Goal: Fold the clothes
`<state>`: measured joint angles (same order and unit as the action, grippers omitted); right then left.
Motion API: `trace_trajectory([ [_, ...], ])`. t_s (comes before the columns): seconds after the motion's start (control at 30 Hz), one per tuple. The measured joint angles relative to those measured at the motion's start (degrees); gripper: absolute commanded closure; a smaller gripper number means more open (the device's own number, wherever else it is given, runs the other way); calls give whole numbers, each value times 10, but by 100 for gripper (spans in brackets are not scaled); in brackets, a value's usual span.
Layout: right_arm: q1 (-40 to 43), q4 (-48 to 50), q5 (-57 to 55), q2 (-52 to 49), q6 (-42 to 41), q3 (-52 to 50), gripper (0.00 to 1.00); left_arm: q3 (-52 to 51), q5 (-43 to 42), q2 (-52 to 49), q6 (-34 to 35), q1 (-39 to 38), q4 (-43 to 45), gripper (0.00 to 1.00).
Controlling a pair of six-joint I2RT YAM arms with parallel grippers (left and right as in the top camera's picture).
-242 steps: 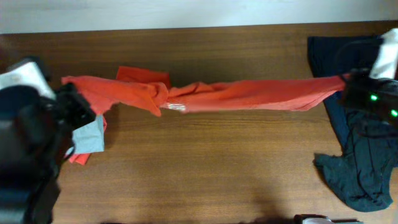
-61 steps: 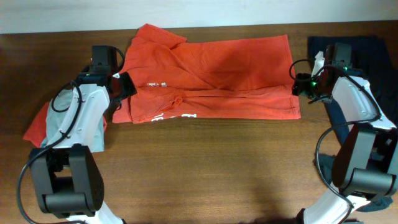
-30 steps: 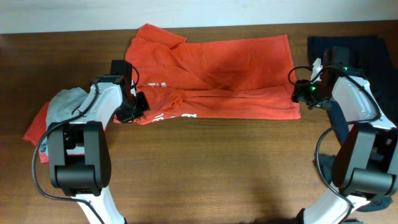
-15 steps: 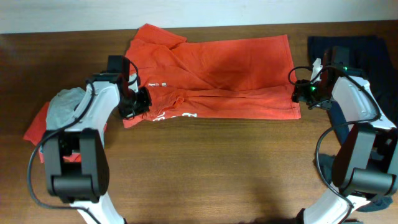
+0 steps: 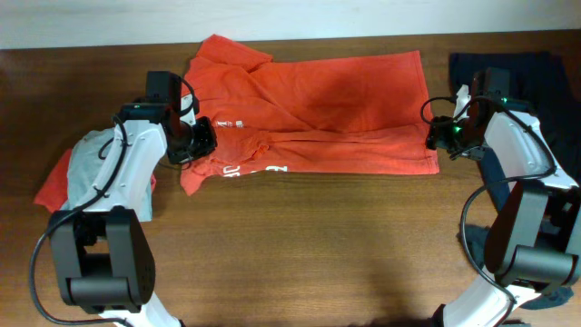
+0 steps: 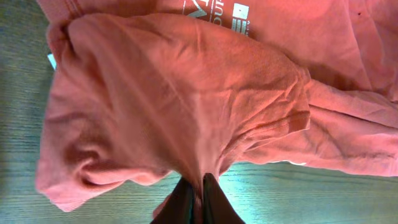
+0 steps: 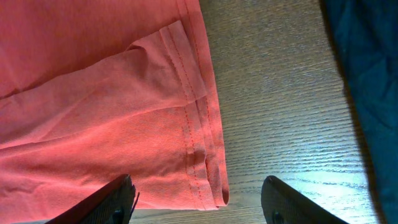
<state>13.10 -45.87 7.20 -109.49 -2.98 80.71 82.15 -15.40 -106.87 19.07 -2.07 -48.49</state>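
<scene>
Looking down from overhead, the orange-red T-shirt (image 5: 318, 109) lies creased across the far half of the counter (image 5: 300, 245), reaching from one pincer to the other. The left pincer (image 5: 201, 145) sits on the shirt's bunched near corner. The right pincer (image 5: 436, 134) is at the opposite end, just beside the hem corner. A navy garment (image 5: 526, 73) lies beyond the right pincer, away from the shirt, and a grey shirt (image 5: 91, 163) lies behind the left arm.

In the left wrist view, the left pincer's jaws are almost together with a pleat of red cloth drawn in between them, so it is gripping the T-shirt. Wrinkles fan out from the pinch, and white lettering (image 6: 214, 9) shows on the layer well ahead of the fingertips.

In the right wrist view, the right pincer's jaws stand wide and hold nothing. The stitched hem (image 7: 199, 124) runs ahead of them, and its corner lies between the two fingers, with bare counter on the outer side.

The cloth looks light, soft and limp. It will likely sag and drag on the wood rather than hold a crease. The doubled hem corner between the open jaws seems the firmest place to bite, taking both layers so the upper one cannot slide.
</scene>
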Motion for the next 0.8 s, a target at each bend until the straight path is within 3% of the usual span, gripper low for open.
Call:
trace_trajectory([
  [0.1,0,0,0,0,0,0,30,0,0,0,0,0,-4,90],
  [0.2,0,0,0,0,0,0,30,0,0,0,0,0,-4,99],
  [0.3,0,0,0,0,0,0,30,0,0,0,-1,0,3,100],
  [0.6,0,0,0,0,0,0,30,0,36,0,18,0,169,99],
  [0.67,0,0,0,0,0,0,30,1,60,0,24,0,240,82],
  [0.8,0,0,0,-1,0,0,30,3,86,1,31,0,340,72],
])
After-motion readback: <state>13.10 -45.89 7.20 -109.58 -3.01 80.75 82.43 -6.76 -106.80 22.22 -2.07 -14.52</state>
